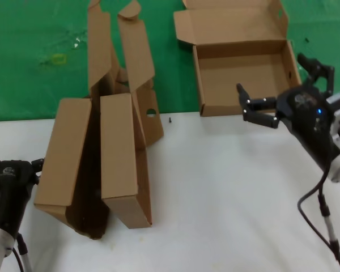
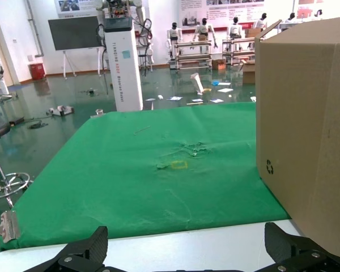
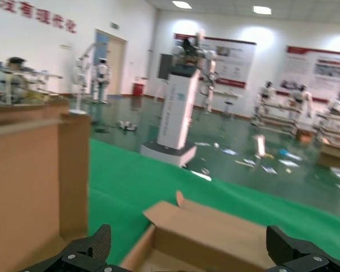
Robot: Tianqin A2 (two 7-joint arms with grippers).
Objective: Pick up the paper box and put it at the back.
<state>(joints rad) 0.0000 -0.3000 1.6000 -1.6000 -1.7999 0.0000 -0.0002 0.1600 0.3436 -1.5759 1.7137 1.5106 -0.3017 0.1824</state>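
**Open box at the rear of the desk, right pincer spread just in front of it**

The paper box [image 1: 241,79] lay open at the far right of the desk [image 1: 226,187], on the back [image 1: 184,116] strip where the white top met the green cloth [image 1: 34,56]. Its tray faced upward and its hinged lid [image 1: 232,22] stood raised over the cloth behind it. In the right wrist view the box's near flap [image 3: 209,229] appeared between and beyond the fingertips.

The right pincer [image 1: 283,85] hovered at the box's right front corner, fingers apart and holding nothing; one finger [image 1: 255,110] hung before the front wall, the other [image 1: 317,68] beside the right wall. Whether either finger touched cardboard could not be told.

Judged from this layout, the box already sat at its destination, so the step in hand was likely release and retreat. To do it well, the pincer should draw straight back with fingers wide, clearing the thin walls without snagging or dragging the light box forward.

Two other cardboard boxes [image 1: 96,158] leaned together at the left of the desk, their flaps [image 1: 119,45] upright. The left pincer [image 1: 11,170] hung in the air at the near left edge, idle, fingers apart in the left wrist view [image 2: 187,255], with one box's side [image 2: 306,119] close beside it.
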